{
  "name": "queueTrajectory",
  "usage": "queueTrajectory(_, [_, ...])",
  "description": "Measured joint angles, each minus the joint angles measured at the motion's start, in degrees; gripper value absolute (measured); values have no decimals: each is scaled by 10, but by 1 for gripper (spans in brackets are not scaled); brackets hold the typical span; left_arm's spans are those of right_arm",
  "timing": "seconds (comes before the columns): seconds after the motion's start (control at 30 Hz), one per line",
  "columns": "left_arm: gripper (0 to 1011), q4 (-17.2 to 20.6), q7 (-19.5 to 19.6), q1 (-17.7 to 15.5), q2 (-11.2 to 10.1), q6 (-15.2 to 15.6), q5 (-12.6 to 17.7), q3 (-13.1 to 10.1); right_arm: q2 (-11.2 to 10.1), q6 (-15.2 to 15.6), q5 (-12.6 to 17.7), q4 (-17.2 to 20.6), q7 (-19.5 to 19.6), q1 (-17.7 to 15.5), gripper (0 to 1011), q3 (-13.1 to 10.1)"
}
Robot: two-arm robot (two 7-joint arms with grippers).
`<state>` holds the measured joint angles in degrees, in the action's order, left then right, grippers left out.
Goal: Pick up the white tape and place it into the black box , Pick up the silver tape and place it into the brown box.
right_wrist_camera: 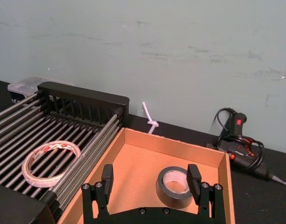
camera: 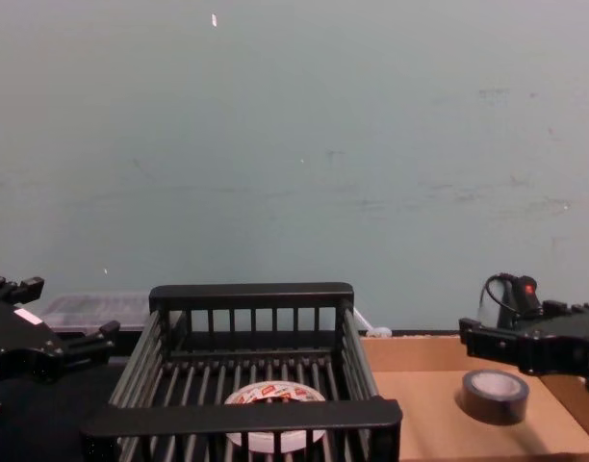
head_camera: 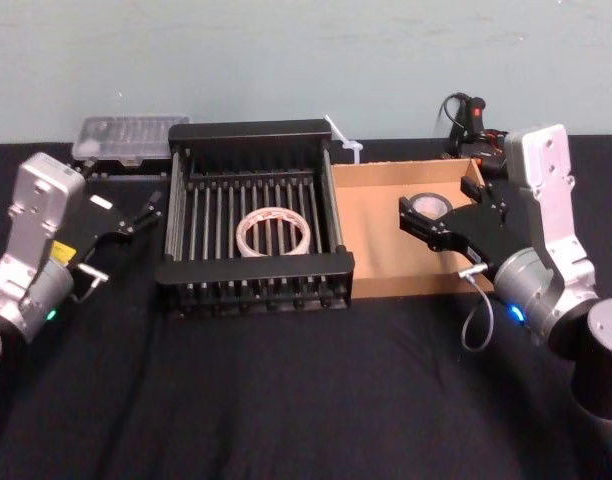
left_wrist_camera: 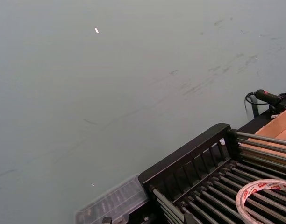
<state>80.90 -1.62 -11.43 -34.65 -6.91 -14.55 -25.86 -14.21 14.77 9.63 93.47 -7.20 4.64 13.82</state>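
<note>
The white tape (head_camera: 274, 232) lies flat on the bars inside the black box (head_camera: 249, 131), and its red-printed ring (left_wrist_camera: 264, 199) shows in the left wrist view. The silver tape (head_camera: 426, 205) rests on the floor of the brown box (head_camera: 378, 215), near its far right corner. My right gripper (head_camera: 407, 222) hovers open just over that tape, and in the right wrist view the roll (right_wrist_camera: 175, 186) sits beside one finger of the open gripper (right_wrist_camera: 150, 179). My left gripper (head_camera: 136, 213) stands open to the left of the black box, holding nothing.
A clear plastic case (head_camera: 129, 138) lies behind the left arm at the table's back. A black glue gun (right_wrist_camera: 239, 140) with its cord sits behind the brown box, and a white zip tie (right_wrist_camera: 149, 119) lies between the boxes' far ends. Black cloth covers the table front.
</note>
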Motion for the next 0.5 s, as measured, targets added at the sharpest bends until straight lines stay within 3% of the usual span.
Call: queueTrajectory(0.5, [1001, 0, 0, 0, 0, 0, 0, 0, 1, -45, -26, 35, -7, -52, 1002, -15])
